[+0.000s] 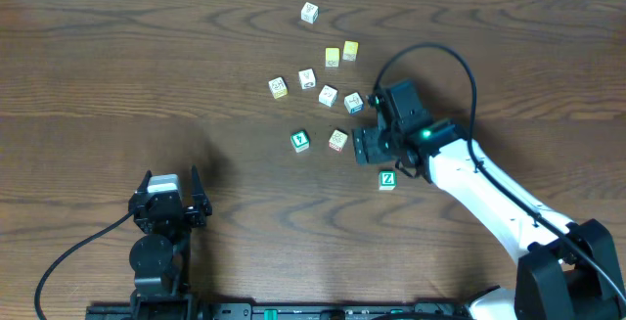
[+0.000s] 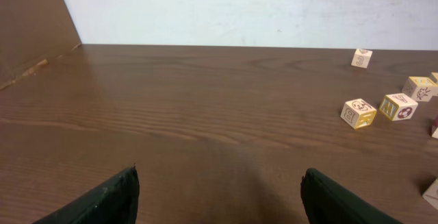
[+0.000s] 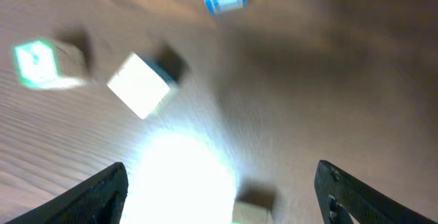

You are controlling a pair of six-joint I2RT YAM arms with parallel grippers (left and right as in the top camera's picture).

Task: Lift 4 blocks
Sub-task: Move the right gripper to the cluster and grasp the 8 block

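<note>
left gripper (image 2: 219, 198): closest to the lens in the left wrist view; fingers (image 2: 102, 200) spread wide, nothing between them, bare table (image 2: 205, 114) ahead; well apart from every cube.
right gripper (image 1: 370, 146): released, jaws wide, gripping nothing; set among the nearer cubes; its own wrist view is blurred, with glare on the wood.
green Z block (image 1: 387, 179): flat on the table, just beside the right gripper on the robot's side, not held.
other green block (image 1: 300, 141): on the table, leftmost of the nearer cubes.
white block with reddish print (image 1: 337, 140): on the table between the other green block and the right gripper, close to the fingers.
white block with blue print (image 1: 353, 103): on the table just beyond the right gripper.
yellow cubes (image 1: 333, 57): a close pair, farther back.
pale cubes (image 1: 278, 87): scattered left of the white block with blue print, one more (image 1: 309, 12) alone at the far side.
</note>
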